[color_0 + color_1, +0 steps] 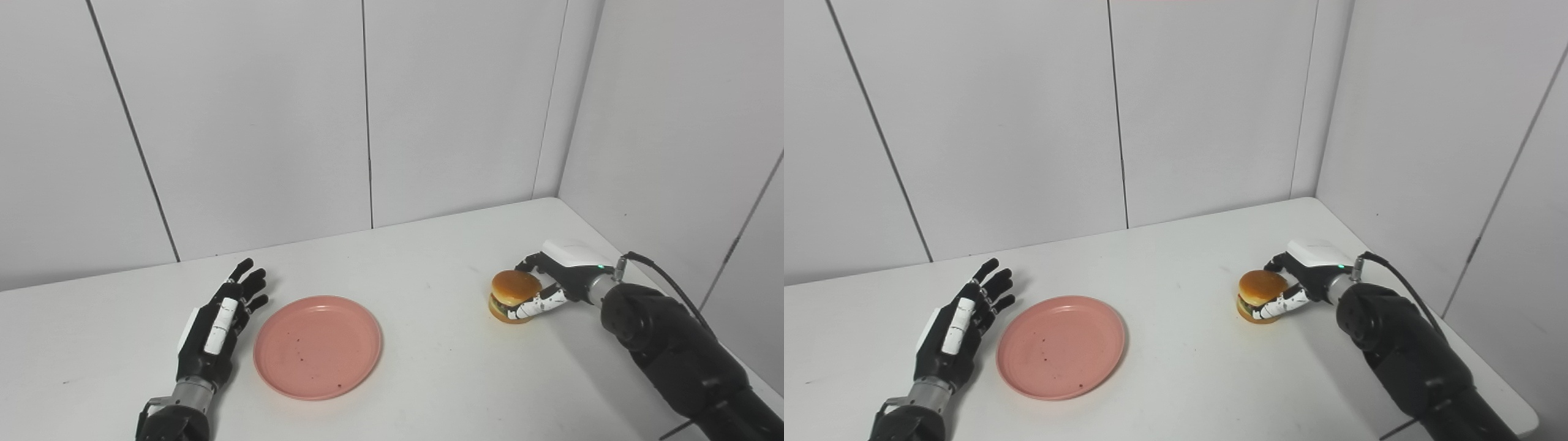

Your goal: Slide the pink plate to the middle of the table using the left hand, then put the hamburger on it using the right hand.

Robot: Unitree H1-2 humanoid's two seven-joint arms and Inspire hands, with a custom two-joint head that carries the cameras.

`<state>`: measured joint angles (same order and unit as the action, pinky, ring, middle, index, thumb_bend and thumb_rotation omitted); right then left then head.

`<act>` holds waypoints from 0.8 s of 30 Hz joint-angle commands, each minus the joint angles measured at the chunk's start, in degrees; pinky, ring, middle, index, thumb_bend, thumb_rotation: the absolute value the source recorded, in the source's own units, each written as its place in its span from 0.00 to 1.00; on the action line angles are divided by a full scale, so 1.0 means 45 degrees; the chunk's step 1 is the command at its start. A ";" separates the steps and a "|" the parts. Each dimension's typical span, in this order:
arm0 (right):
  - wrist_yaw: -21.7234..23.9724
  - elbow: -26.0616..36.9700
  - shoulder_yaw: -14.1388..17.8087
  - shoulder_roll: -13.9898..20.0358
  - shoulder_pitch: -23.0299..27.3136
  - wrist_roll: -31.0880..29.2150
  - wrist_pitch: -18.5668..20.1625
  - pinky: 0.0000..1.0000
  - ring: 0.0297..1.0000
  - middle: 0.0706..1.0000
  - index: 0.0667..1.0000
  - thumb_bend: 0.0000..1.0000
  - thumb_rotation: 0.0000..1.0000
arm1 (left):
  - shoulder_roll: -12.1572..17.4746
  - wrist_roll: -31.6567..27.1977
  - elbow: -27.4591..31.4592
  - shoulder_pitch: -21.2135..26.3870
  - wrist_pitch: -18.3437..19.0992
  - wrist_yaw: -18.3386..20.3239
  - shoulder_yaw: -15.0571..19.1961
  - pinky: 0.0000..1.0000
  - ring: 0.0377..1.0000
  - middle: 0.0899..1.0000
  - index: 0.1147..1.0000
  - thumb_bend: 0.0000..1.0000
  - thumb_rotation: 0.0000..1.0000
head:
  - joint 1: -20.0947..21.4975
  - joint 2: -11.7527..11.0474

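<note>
We see a white bench (429, 367) set into a corner of pale walls. Our right arm lies along its right edge, with the right hand (560, 282) curling its fingers (539, 304) around the hamburger (513, 296), which seems to sit on the bench. The pink plate (318, 346) rests toward the front left, with bare surface between it and the burger. Just beside its left rim, the left hand (217, 324) rests with fingers spread, holding nothing.
</note>
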<state>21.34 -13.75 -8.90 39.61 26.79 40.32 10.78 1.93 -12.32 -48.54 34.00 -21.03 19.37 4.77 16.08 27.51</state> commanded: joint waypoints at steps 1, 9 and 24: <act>-0.0495 0.0110 0.0231 0.0361 0.0627 -0.0182 -0.0225 0.64 0.72 0.74 0.69 0.80 0.55 | 0.0036 -0.0120 -0.0449 -0.1059 0.0147 0.0147 0.0021 0.86 0.90 0.86 0.86 0.97 0.76 | -0.0008 0.0060; -0.1318 0.0029 0.0392 0.0127 0.0518 -0.0604 -0.0440 0.34 0.38 0.43 0.51 0.59 0.24 | 0.0112 -0.0122 -0.0322 -0.1071 0.0301 0.0188 0.0021 0.86 0.90 0.86 0.86 0.95 0.76 | 0.0028 0.0112; -0.1626 0.0412 0.0277 0.0187 0.0356 -0.0712 -0.0407 0.32 0.36 0.41 0.45 0.51 0.16 | 0.0165 0.0098 -0.0235 -0.1152 0.0351 0.0151 -0.0160 0.86 0.90 0.86 0.87 0.95 0.77 | 0.0044 0.0173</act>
<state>15.30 -13.74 -8.26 38.72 26.53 37.19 10.50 2.21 -12.13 -47.60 33.53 -19.16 19.59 4.18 16.35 28.21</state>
